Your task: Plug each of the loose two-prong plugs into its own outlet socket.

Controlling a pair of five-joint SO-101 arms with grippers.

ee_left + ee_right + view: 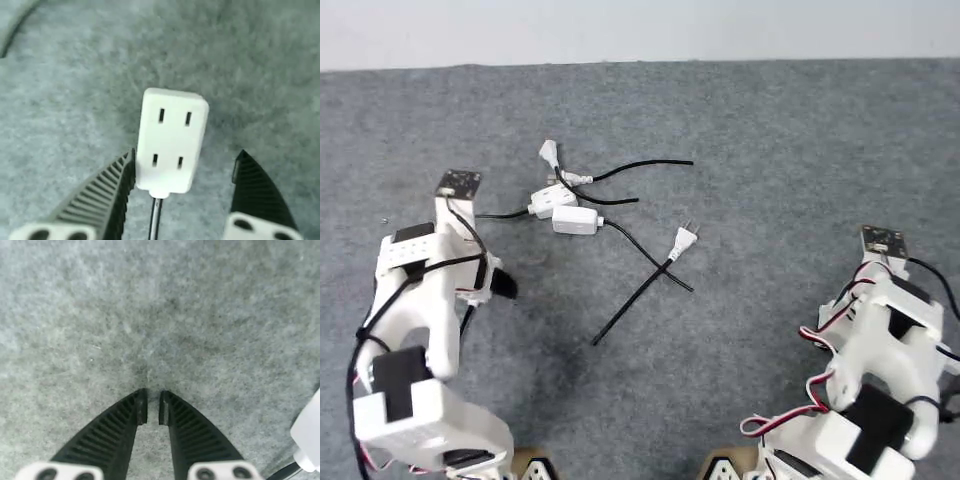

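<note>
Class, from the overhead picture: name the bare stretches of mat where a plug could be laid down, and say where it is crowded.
Free: the wide stretch between the loose plug and the right arm; the far strip beyond the cords; the near middle between both arms. Crowded: around the outlet blocks, beside the left arm.

No text can be read; the small board (pixel 458 183) may bear print too tiny to tell.

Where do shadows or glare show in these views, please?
High view: even, soft light, a dim shadow patch on the carpet beside an arm; no glare. Left wrist view: the white outlet block is evenly lit, slots plain, without glare. Right wrist view: a faint dark patch on the carpet ahead of the right gripper.
</note>
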